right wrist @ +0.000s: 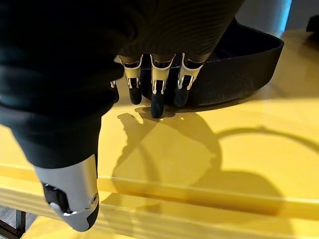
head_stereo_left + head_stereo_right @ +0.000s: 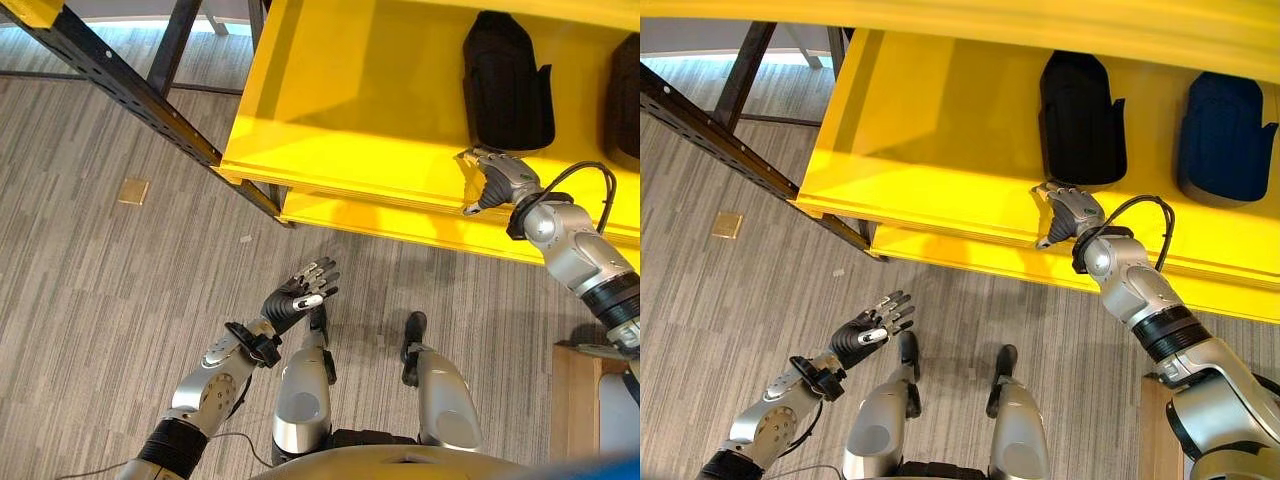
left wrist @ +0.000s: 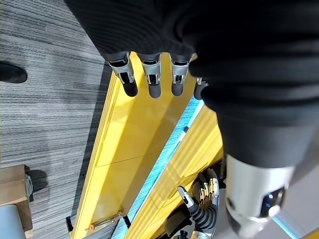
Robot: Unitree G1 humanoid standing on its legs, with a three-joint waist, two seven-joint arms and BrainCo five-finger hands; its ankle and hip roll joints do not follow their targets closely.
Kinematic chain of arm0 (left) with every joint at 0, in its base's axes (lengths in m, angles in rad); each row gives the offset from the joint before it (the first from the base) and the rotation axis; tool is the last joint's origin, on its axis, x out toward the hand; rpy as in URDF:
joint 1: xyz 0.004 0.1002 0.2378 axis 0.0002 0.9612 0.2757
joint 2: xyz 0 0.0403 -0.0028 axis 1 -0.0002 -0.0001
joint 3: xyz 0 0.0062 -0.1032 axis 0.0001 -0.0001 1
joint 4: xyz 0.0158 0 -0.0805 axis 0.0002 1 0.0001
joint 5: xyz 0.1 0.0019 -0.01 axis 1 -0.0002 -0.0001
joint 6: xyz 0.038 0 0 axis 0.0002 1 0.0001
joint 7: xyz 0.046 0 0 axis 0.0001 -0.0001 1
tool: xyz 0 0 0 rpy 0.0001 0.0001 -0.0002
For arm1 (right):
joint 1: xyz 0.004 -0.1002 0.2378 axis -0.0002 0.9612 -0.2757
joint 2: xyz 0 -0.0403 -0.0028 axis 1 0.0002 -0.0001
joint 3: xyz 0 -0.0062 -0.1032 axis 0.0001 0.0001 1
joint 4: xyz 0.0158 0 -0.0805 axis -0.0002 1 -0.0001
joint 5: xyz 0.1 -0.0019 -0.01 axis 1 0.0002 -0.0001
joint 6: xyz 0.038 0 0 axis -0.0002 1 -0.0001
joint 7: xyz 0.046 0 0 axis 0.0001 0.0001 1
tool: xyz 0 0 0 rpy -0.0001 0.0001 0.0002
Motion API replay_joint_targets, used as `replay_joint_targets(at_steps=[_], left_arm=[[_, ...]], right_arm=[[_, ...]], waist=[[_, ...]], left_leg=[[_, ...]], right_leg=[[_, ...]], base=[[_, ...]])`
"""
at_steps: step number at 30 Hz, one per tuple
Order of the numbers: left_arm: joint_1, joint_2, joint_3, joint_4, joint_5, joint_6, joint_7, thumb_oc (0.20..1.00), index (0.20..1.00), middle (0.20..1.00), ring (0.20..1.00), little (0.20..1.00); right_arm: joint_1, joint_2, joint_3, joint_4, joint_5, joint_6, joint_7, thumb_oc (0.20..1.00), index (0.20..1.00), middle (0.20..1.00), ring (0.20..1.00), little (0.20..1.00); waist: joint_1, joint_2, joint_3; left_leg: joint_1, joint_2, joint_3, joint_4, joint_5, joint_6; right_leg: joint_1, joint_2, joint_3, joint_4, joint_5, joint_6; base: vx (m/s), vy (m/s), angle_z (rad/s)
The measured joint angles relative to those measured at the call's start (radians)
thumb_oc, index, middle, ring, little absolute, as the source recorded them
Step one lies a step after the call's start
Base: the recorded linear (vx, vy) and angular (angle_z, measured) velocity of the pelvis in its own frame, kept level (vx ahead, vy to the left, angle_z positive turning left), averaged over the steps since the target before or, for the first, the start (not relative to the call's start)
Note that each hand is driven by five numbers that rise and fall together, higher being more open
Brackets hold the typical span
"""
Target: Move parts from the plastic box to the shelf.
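Two dark parts (image 2: 1081, 118) sit on the yellow shelf (image 2: 940, 150) near its front edge — my right hand (image 2: 1068, 212) hovers just before one, fingers relaxed, empty; my left hand (image 2: 865, 333) hangs open over the floor — the plastic box isn't visible.

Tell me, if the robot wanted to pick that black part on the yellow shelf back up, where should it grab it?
Probably by the near end. The black part lies flat on the yellow shelf, lengthwise front to back, with its low dark wall facing the shelf's open front. The right hand is already there with straight fingers, so coming from the front and closing across the part's width seems easiest. The left hand hangs open, low over the floor.
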Motion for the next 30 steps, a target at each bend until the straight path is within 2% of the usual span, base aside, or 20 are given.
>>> replay_joint_targets(at_steps=[8, 14, 19, 22, 26, 28, 30], left_arm=[[0.002, 0.000, 0.001, 0.000, 0.002, 0.019, -0.001, 1.000, 1.000, 1.000, 1.000, 1.000], [0.004, 0.000, 0.001, 0.000, 0.024, 0.035, -0.022, 1.000, 1.000, 1.000, 1.000, 1.000], [0.007, 0.002, 0.004, -0.004, 0.026, 0.035, -0.022, 1.000, 1.000, 1.000, 1.000, 1.000], [0.006, 0.002, 0.003, -0.010, 0.025, 0.035, -0.022, 1.000, 1.000, 1.000, 1.000, 1.000], [0.007, 0.003, 0.002, -0.035, 0.021, 0.035, -0.020, 1.000, 1.000, 1.000, 1.000, 1.000], [0.008, 0.003, 0.002, -0.038, 0.019, 0.033, -0.019, 1.000, 1.000, 1.000, 1.000, 1.000], [0.008, 0.004, 0.001, -0.038, 0.018, 0.032, -0.019, 1.000, 1.000, 1.000, 1.000, 1.000]], right_arm=[[-0.030, -0.007, 0.002, 0.045, 0.000, -0.005, 0.008, 1.000, 1.000, 1.000, 1.000, 1.000], [-0.052, -0.012, 0.009, 0.048, 0.012, -0.013, 0.052, 1.000, 1.000, 1.000, 1.000, 1.000], [0.086, -0.054, -0.012, -0.147, 0.055, -0.037, 0.094, 1.000, 1.000, 1.000, 1.000, 1.000], [0.155, -0.055, -0.026, -0.258, 0.116, -0.047, 0.118, 1.000, 1.000, 1.000, 1.000, 1.000], [0.287, -0.083, -0.069, -0.389, 0.188, -0.071, 0.118, 1.000, 1.000, 1.000, 1.000, 1.000], [0.348, -0.088, -0.099, -0.444, 0.239, -0.092, 0.115, 1.000, 1.000, 1.000, 1.000, 1.000], [0.382, -0.088, -0.118, -0.497, 0.288, -0.143, 0.100, 1.000, 1.000, 1.000, 1.000, 1.000]], waist=[[0.014, 0.000, 0.000], [0.010, 0.000, 0.000], [0.000, -0.001, 0.000], [-0.028, -0.007, 0.004], [-0.046, -0.022, 0.012], [-0.060, -0.027, 0.016], [-0.078, -0.029, 0.017]], left_leg=[[0.000, -0.001, -0.001, 0.001, 0.000, 0.000], [0.000, -0.001, -0.002, 0.001, 0.000, 0.000], [0.000, 0.000, -0.001, 0.000, 0.000, 0.000], [-0.001, 0.000, 0.003, -0.001, -0.004, 0.005], [-0.002, 0.003, 0.008, -0.001, -0.005, 0.005], [-0.002, 0.003, 0.009, -0.002, -0.005, 0.005], [-0.002, 0.003, 0.011, -0.002, -0.005, 0.005]], right_leg=[[0.000, -0.001, 0.000, 0.004, 0.000, 0.000], [0.000, 0.002, 0.000, 0.004, 0.000, 0.000], [-0.003, 0.001, 0.000, 0.004, -0.003, -0.001], [-0.009, 0.004, 0.006, 0.010, -0.005, -0.001], [-0.015, 0.008, 0.011, 0.012, -0.007, -0.001], [-0.016, 0.009, 0.012, 0.012, -0.007, -0.001], [-0.017, 0.009, 0.014, 0.012, -0.007, -0.001]], base=[[0.00, 0.000, 0.00], [0.00, 0.000, 0.00], [0.00, 0.000, 0.00], [0.00, 0.002, -0.03], [-0.01, 0.000, -0.04], [-0.01, 0.000, -0.02], [0.00, 0.000, 0.00]])
